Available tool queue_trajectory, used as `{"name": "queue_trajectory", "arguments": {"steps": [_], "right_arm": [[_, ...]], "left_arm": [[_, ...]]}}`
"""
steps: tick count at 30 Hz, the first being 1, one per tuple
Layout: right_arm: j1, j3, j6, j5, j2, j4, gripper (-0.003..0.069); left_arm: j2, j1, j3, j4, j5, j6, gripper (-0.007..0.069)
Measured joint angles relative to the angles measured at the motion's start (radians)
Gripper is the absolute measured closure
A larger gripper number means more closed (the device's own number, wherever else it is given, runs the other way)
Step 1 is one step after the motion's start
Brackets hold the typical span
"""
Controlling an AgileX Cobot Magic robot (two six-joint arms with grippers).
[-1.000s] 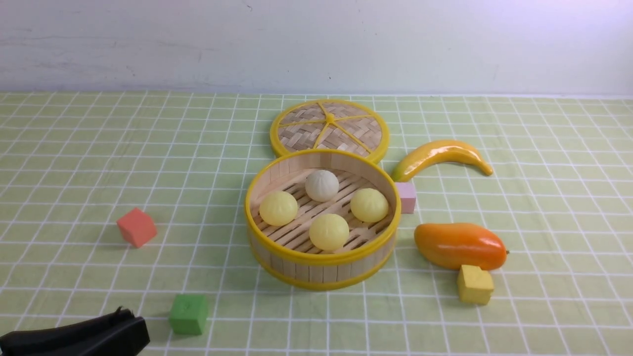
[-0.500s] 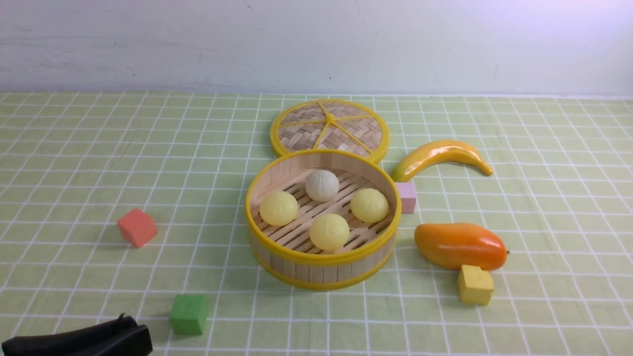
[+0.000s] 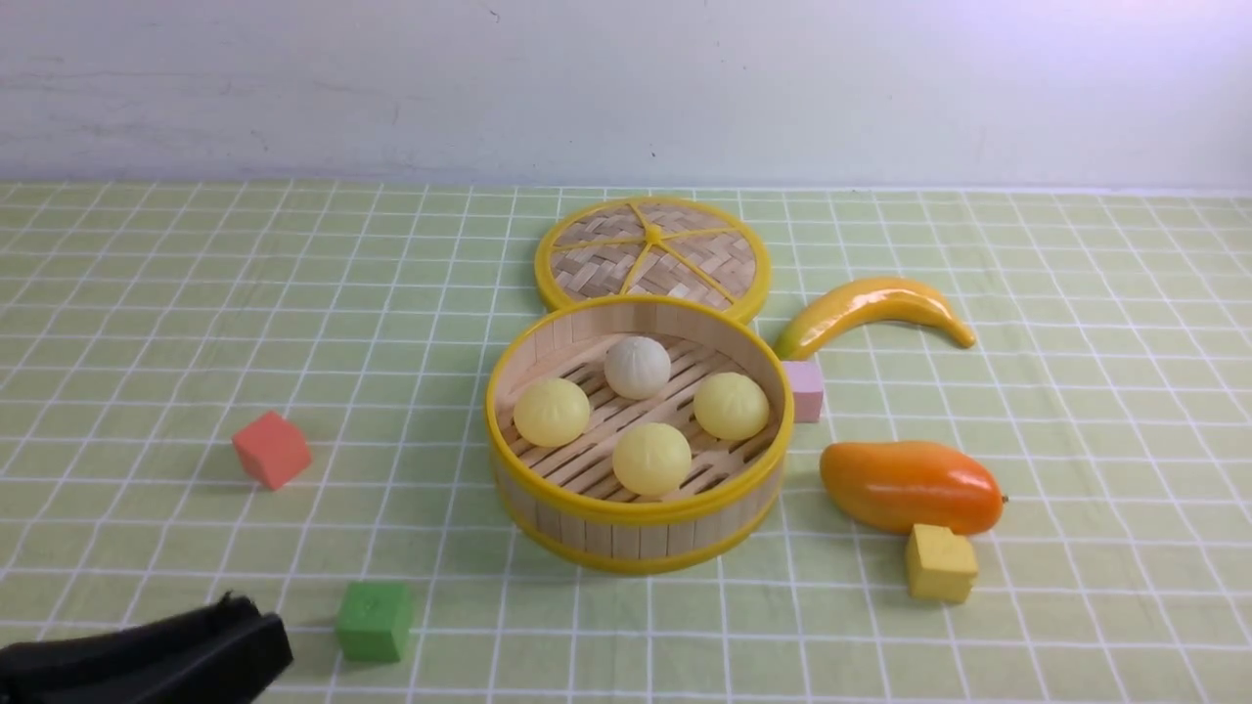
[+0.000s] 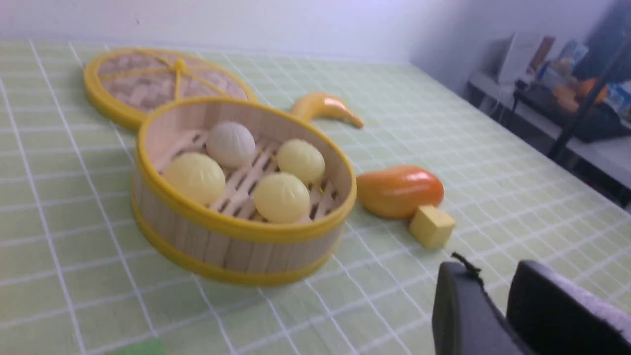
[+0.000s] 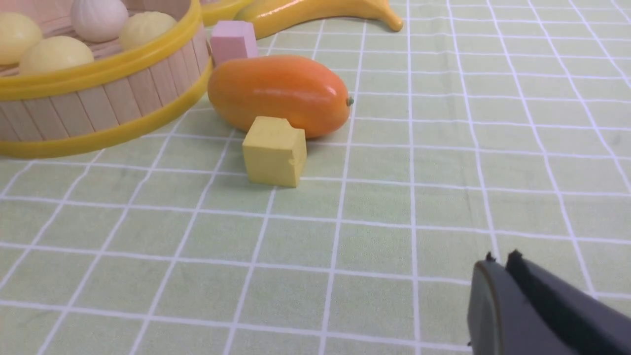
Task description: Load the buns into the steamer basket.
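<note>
Left gripper (image 3: pixel 249 636) is held well above the near-left corner of the worktop (image 3: pixel 147 293), jaws pressed together with nothing in them, just beside the green cube (image 3: pixel 373 621); the wrist view shows the two pads side by side with barely a slit between. Right gripper (image 5: pixel 503 268) is out of the front view, but its own camera shows the jaws closed and empty, parked near the yellow cube (image 3: pixel 940 563) and mango (image 3: pixel 910 486), apart from both. All four buns are already in the steamer basket (image 3: pixel 636 538): off-white bun (image 3: pixel 637 367) at the back, pale yellow buns at left (image 3: pixel 551 412), right (image 3: pixel 731 405) and front (image 3: pixel 651 458), each resting on the slatted floor, none touching the wall as far as I can tell. Lid (image 3: pixel 652 252) lies flat behind the basket, overlapping its far rim in view; banana (image 3: pixel 871 308) and pink cube (image 3: pixel 804 389) to the right, red cube (image 3: pixel 271 449) well off to the left. Task looks done to me. Remaining risks are minor: left arm sweeping the green cube on its way out, or either arm swinging wide and clipping the basket rim, which could shove it and roll a bun around. The basket wall should keep them in unless it tips.
</note>
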Motion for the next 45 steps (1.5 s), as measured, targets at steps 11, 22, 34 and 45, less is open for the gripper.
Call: {"name": "queue_trajectory", "arguments": {"steps": [11, 22, 34, 45], "right_arm": [[0.000, 0.000, 0.000, 0.000, 0.000, 0.000, 0.0620], [0.000, 0.000, 0.000, 0.000, 0.000, 0.000, 0.0606], [0.000, 0.000, 0.000, 0.000, 0.000, 0.000, 0.0590], [0.000, 0.000, 0.000, 0.000, 0.000, 0.000, 0.0573]], "left_arm": [[-0.242, 0.380, 0.203, 0.199, -0.114, -0.122, 0.0638], [-0.380, 0.531, 0.281, 0.376, 0.342, -0.443, 0.0638], [-0.380, 0.531, 0.281, 0.376, 0.339, -0.450, 0.0638], [-0.380, 0.531, 0.281, 0.376, 0.339, -0.451, 0.0638]]}}
